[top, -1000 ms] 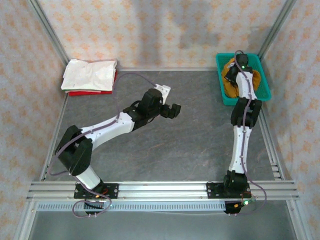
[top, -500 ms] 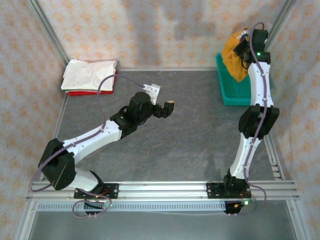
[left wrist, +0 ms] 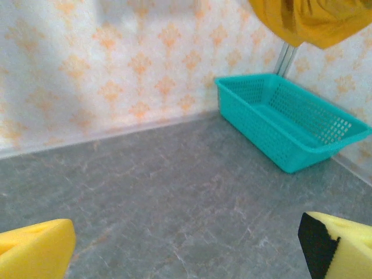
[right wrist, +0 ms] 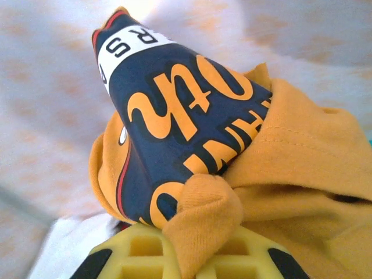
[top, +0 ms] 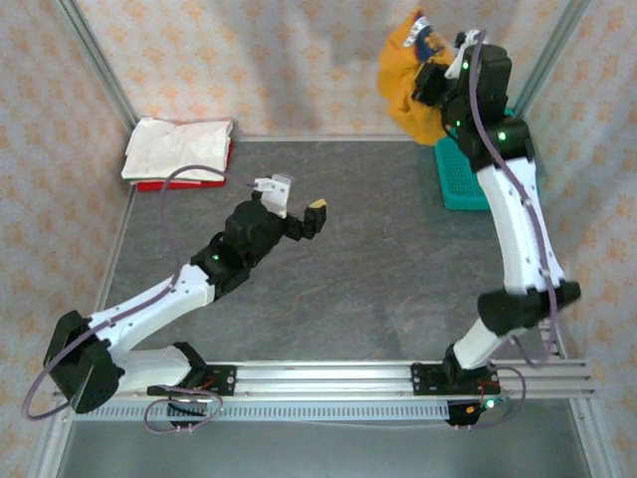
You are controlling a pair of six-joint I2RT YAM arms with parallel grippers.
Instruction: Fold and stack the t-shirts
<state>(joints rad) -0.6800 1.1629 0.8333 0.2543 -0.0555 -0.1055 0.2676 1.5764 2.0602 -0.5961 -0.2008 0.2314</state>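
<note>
High beside the basket [top: 459, 185], right end effector [top: 436, 78] pinches the orange shirt [top: 402, 88]; left end effector [left wrist: 183, 233] is spread.

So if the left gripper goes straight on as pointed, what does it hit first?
Probably the back wall, across bare table. The teal basket sits right of the line from the left gripper, and the mustard-orange t-shirt hangs higher. Depth is unclear.
</note>
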